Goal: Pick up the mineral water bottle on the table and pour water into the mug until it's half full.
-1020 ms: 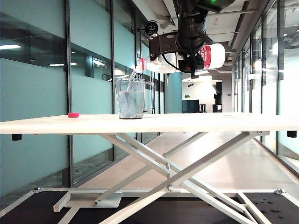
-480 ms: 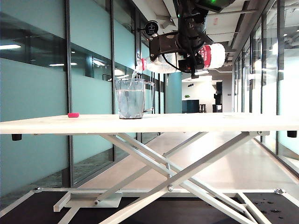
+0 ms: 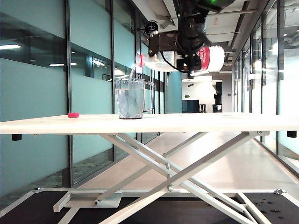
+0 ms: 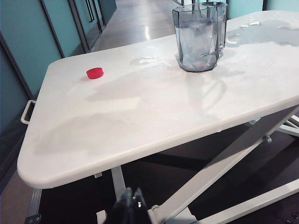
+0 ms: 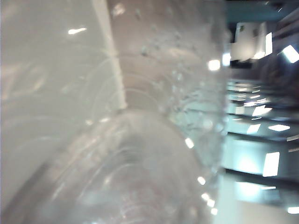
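Observation:
The mineral water bottle lies almost level in the air above the table, red-and-white label toward the right and open neck over the mug. My right gripper is shut on the bottle's middle from the side. A thin trickle of water falls from the neck into the mug. The clear faceted mug stands upright and holds water to well above half its height. In the right wrist view the bottle's clear wall fills the picture and hides the fingers. My left gripper hangs shut just outside the table's near edge, holding nothing.
The red bottle cap lies on the table left of the mug. Small puddles of spilled water sit near the mug's base and further back. Glass walls run along the corridor behind.
The bottle has turned with my right gripper and its neck has lifted slightly, from tilted down to near level. The stream into the mug has thinned. The left arm has not moved.

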`<action>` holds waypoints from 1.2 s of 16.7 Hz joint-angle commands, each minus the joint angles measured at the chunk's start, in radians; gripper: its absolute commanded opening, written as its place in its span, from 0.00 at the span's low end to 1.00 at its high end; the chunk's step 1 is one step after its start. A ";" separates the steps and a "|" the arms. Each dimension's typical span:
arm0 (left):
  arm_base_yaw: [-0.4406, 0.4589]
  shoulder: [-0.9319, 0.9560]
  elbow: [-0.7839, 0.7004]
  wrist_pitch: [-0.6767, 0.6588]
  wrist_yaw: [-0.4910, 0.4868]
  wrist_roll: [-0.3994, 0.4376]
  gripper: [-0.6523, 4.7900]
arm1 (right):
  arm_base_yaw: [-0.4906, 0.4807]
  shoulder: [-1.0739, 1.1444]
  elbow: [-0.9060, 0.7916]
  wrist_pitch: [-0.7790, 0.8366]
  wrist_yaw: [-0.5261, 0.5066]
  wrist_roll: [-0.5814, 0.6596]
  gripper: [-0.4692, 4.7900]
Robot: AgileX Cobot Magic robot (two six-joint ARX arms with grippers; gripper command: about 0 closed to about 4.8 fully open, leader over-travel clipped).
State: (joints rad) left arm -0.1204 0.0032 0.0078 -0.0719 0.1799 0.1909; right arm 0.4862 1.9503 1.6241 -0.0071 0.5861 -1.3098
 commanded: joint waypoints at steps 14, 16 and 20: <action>-0.001 0.000 0.002 0.006 0.001 -0.001 0.11 | -0.152 -0.107 -0.058 0.091 -0.682 1.075 0.25; -0.001 0.000 0.002 0.006 0.001 0.000 0.11 | -0.200 -0.124 -0.123 0.172 -0.785 1.147 0.25; -0.001 0.000 0.002 0.005 0.001 0.004 0.11 | -0.276 -0.133 -0.346 0.477 -0.904 1.247 0.25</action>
State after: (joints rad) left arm -0.1204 0.0032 0.0078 -0.0715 0.1799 0.1909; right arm 0.2176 1.8248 1.3098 0.3576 -0.2962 -0.1028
